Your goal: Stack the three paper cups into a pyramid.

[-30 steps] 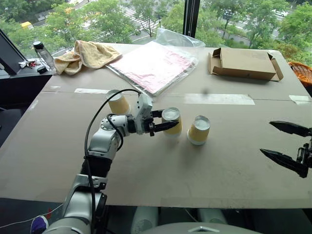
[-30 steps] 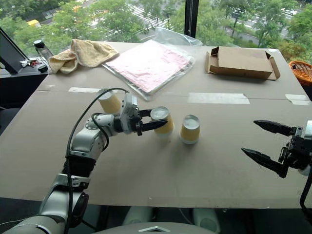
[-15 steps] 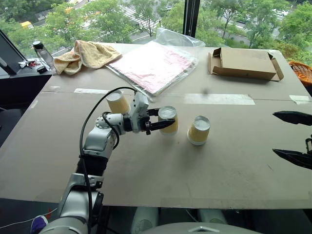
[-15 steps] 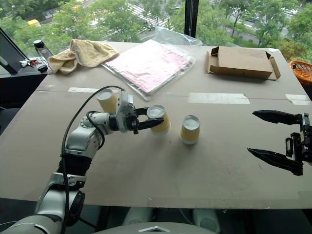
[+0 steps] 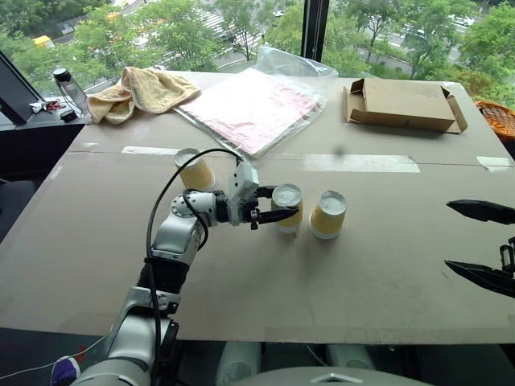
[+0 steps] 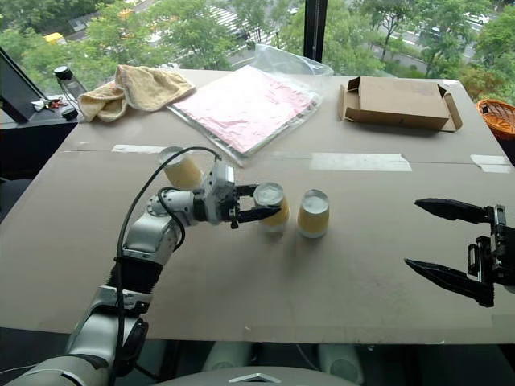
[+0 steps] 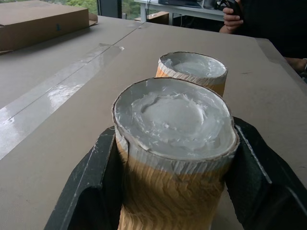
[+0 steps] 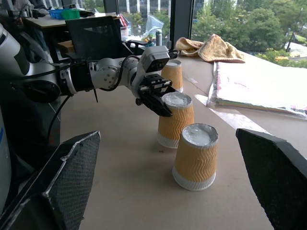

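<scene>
Three paper cups stand upside down on the brown table (image 5: 241, 273), with yellow-tan ribbed walls and white bases up. My left gripper (image 5: 282, 211) is shut on the middle cup (image 5: 287, 206), its black fingers (image 7: 91, 191) pressed to both sides of that cup (image 7: 175, 143). The cup's lower rim is at the tabletop or just above it. Close beside it on the right stands the second cup (image 5: 328, 214), free. Behind my left wrist stands the third cup (image 5: 193, 169). My right gripper (image 6: 411, 232) hangs open and empty near the table's right edge, well apart from the cups.
At the back lie a pink sheet pack in clear plastic (image 5: 253, 108), a flat cardboard box (image 5: 402, 104), a yellow towel (image 5: 137, 90) and a bottle (image 5: 71, 90). An orange basket (image 5: 500, 119) sits off the far right corner. A person's hand (image 7: 232, 17) shows beyond the table.
My left gripper has carried the middle cup a little down and to the right, closer to the right cup. The right gripper has stayed open, drifting slightly.
</scene>
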